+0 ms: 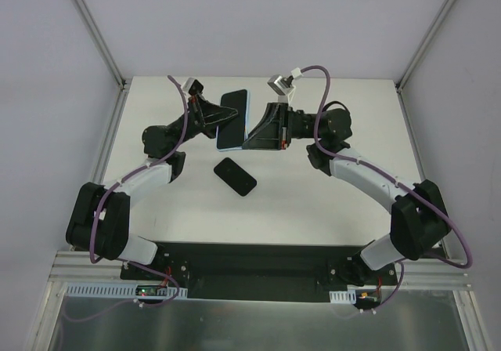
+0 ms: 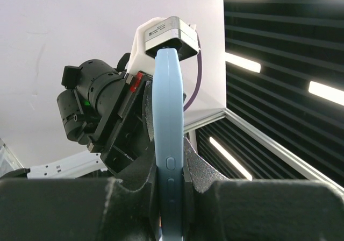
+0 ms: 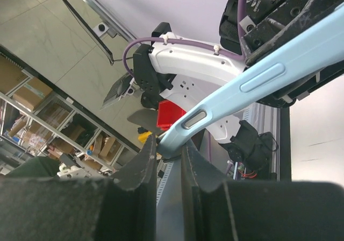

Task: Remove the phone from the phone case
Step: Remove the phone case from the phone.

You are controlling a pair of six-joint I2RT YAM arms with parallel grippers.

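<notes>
A light blue phone case (image 1: 232, 116) hangs above the table's far middle, held between both grippers; its upward face looks dark. My left gripper (image 1: 223, 118) is shut on the case's long edge (image 2: 167, 117), with the side buttons sitting between its fingers (image 2: 134, 182). My right gripper (image 1: 250, 138) pinches a lower corner of the case (image 3: 258, 79) at its fingertips (image 3: 148, 149). A black phone (image 1: 235, 176) lies flat on the white table, in front of and below the held case, touching neither gripper.
The white table (image 1: 329, 218) is bounded by a metal frame with posts at the back left (image 1: 94, 30) and back right (image 1: 430, 37). Purple cables (image 1: 317, 100) loop off both wrists.
</notes>
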